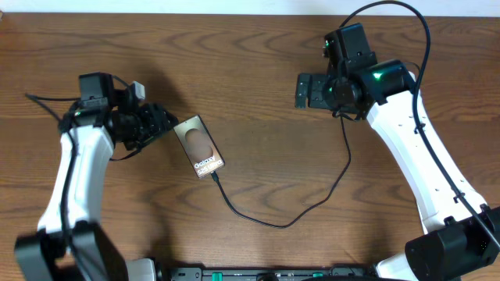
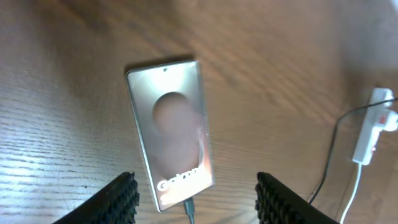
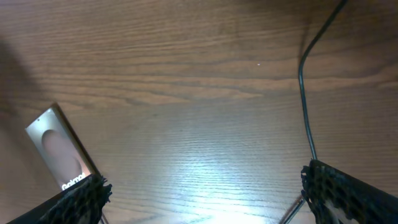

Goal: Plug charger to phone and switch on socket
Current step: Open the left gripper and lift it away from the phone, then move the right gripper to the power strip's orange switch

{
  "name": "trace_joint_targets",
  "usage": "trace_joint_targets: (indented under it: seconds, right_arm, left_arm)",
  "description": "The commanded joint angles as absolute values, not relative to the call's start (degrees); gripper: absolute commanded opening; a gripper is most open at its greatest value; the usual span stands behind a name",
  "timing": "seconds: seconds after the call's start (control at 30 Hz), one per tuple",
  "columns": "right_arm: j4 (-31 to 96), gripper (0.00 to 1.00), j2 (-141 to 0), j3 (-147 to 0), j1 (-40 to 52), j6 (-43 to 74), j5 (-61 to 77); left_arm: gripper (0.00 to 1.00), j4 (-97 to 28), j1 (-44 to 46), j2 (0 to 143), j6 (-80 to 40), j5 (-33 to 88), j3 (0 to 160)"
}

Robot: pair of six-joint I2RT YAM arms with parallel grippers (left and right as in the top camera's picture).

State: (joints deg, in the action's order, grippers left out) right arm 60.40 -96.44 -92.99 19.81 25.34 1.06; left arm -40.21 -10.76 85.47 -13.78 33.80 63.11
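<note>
Phone (image 1: 200, 146) is laid on desk (image 1: 250, 47), charger (image 1: 273, 218) tip at near edge. L end effector (image 2: 196, 186) & R end effector (image 3: 205, 186) are spread open.

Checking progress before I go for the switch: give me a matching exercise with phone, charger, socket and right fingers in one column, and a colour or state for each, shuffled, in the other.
Things:
1. phone
2. charger
3. socket
4. right fingers

Colour or state:
A. white, with a white cord
B. spread open, holding nothing
C. bronze, lying flat on the table
D. black, its tip at the phone's lower end

Pairs: 1-C, 2-D, 3-A, 4-B
</note>
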Motion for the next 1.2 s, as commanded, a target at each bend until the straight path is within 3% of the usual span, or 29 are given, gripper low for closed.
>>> trace_joint_targets:
  seconds: [0.0, 0.47, 0.83, 1.17]
  right_arm:
    - [61.0, 0.99, -95.9, -93.5, 18.1, 24.8, -1.2]
    - [63.5, 0.99, -95.9, -93.5, 2.8, 30.3, -0.9]
    - [63.1, 0.99, -95.9, -93.5, -5.7, 17.1, -0.2]
    - [62.5, 0.99, -96.5, -93.5, -16.2, 5.4, 10.4]
  left_arm:
    - [0.63, -40.9, -10.9, 80.1, -13.8, 32.9, 62.9]
    - [0.72, -42.0, -10.9, 70.7, -13.6, 31.8, 62.9]
    - [0.72, -42.9, -10.9, 70.8, -13.5, 30.3, 62.9]
    - [0.72, -43.3, -10.9, 70.8, -13.5, 30.3, 62.9]
